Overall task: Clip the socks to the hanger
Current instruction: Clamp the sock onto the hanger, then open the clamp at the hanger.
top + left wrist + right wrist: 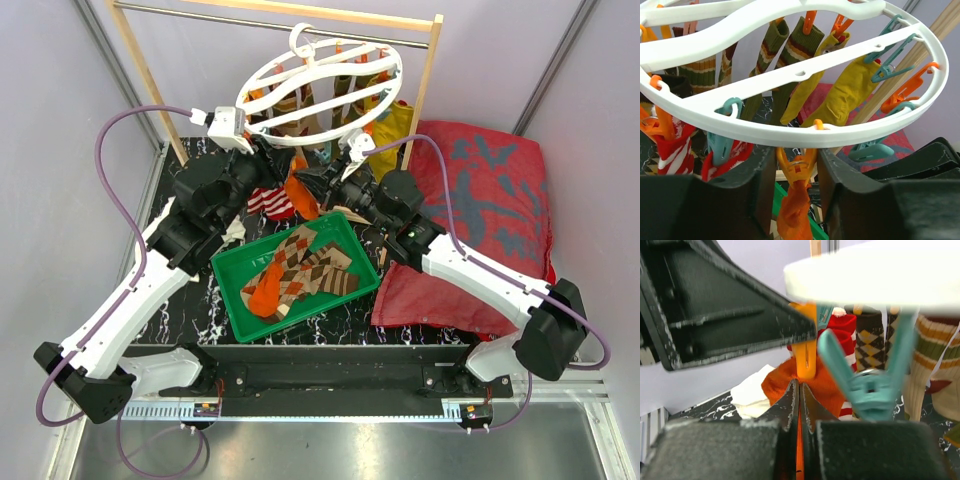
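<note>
The white round hanger [320, 90] hangs from the rack rod with several socks clipped on it. In the left wrist view, my left gripper [796, 160] is open, its fingers [752, 185] on either side of an orange clip [796, 169] on the ring's near rim. That clip grips a plain orange sock [792, 210]. My right gripper [800, 390] is shut on the same orange sock [777, 387] just below the clip [806, 362]. In the top view both grippers [285, 165] [315, 180] meet under the ring's near edge. Argyle socks [300, 265] lie in the green tray [226, 298].
A teal clip [870, 385] hangs right beside my right fingers. Red-and-white striped [270, 200], olive striped [805, 45] and yellow [850, 90] socks hang on the ring. The wooden rack post [425, 80], a red cushion [480, 200] and a white cloth [235, 232] are nearby.
</note>
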Robot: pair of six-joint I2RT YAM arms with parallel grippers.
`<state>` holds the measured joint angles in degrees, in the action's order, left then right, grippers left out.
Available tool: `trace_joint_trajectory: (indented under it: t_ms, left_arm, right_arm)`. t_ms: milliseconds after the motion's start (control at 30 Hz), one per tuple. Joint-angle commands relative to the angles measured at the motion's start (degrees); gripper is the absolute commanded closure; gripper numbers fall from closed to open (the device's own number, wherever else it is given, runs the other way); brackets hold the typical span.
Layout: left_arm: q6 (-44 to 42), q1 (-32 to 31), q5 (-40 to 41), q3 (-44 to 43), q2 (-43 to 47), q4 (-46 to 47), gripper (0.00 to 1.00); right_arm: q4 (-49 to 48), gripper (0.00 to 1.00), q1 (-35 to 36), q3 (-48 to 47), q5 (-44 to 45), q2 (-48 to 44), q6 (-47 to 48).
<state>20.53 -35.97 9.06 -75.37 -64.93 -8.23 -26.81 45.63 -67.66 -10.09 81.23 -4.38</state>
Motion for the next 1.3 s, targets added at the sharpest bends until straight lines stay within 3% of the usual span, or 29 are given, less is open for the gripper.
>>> trace_joint_trajectory:
  t_ms: [0, 167, 467, 700, 1033, 1267]
  left_arm:
    - [-0.8, -0.3, 0.2, -1.3, 0.2, -1.5, 0.59]
    - [-1.6, -0.3, 3.0, -2.1, -0.5, -2.1, 0.64]
    - [-2.4, -0.2, 4.2, -3.3, -0.2, -1.7, 0.63]
    - [-2.7, -0.2, 3.9, -3.6, 3.0, -2.9, 0.61]
    - [-2.2, -0.1, 2.6, -3.5, 4.7, -4.0, 0.60]
    - [-2.4, -0.1, 0.8, -3.2, 6.7, -4.7, 0.58]
  right_arm:
    - [-4.3, 0.96, 0.1, -3.7, 0.7, 0.4, 0.0]
    - [-2.2, 0.66, 0.2, -2.0, 1.2, -1.1, 1.1]
    - [6.0, 0.35, -0.9, 2.8, 3.1, -9.6, 6.8]
    - [7.9, 0.25, -4.8, -1.0, -4.3, -9.7, 7.4]
    - [7.6, 0.19, -8.0, -10.5, -12.1, -4.1, 7.6]
    - [7.6, 0.21, -9.1, -14.7, -14.9, 0.2, 5.8]
